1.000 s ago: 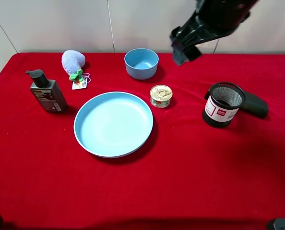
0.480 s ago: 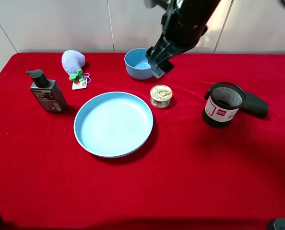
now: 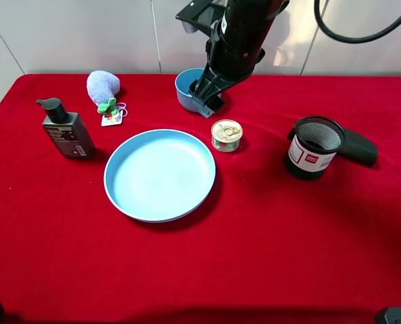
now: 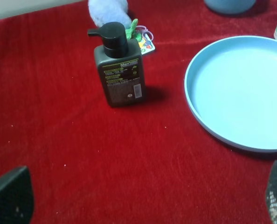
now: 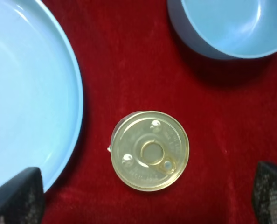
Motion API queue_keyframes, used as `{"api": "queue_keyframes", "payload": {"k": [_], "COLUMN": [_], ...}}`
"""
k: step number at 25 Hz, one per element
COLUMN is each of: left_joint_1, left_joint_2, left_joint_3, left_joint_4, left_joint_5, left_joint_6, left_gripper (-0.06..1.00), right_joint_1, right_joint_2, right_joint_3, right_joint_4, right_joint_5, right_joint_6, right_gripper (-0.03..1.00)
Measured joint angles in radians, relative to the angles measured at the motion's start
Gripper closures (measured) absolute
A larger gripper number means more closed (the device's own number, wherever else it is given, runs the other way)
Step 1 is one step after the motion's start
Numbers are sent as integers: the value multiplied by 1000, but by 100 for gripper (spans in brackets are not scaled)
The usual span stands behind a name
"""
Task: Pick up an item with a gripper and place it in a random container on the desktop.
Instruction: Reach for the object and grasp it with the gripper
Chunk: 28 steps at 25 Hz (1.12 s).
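Note:
The small tin can point(image 3: 227, 135) with a gold pull-tab lid stands upright on the red cloth point(image 3: 268, 236), between the light blue plate point(image 3: 160, 174) and the black mesh cup point(image 3: 314, 146). My right gripper point(image 3: 205, 104) hangs over the near right rim of the blue bowl point(image 3: 187, 86), just behind the can. In the right wrist view the can point(image 5: 149, 150) lies straight below, between the two wide-apart fingertips point(image 5: 17, 196); the right gripper point(image 5: 144, 198) is open and empty. My left gripper point(image 4: 143, 200) is open and empty, held back at a distance from the dark pump bottle point(image 4: 119, 70).
The pump bottle point(image 3: 67, 128) stands at the left. A lilac plush toy point(image 3: 104, 86) lies behind it. A dark oblong object point(image 3: 359, 146) lies right behind the mesh cup. The plate point(image 4: 241, 93) also shows in the left wrist view.
My right arm has swung left and down from the back right to above the bowl's rim, just behind the can. Nothing on the table has moved.

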Motion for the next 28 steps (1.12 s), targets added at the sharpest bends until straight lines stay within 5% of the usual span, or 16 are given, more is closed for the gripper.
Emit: {"api": "queue_keyframes", "payload": {"k": [28], "left_joint_1": [0], "left_joint_2": [0], "left_joint_3": [0], "left_joint_4": [0], "left_joint_5": [0], "left_joint_6": [0], "left_gripper": [-4], "right_joint_1": [-113], "right_joint_2": [172], "right_joint_3": [-5], "right_joint_4": [51], "right_joint_5": [-75], "right_joint_6": [-4], "right_gripper": [27]}}
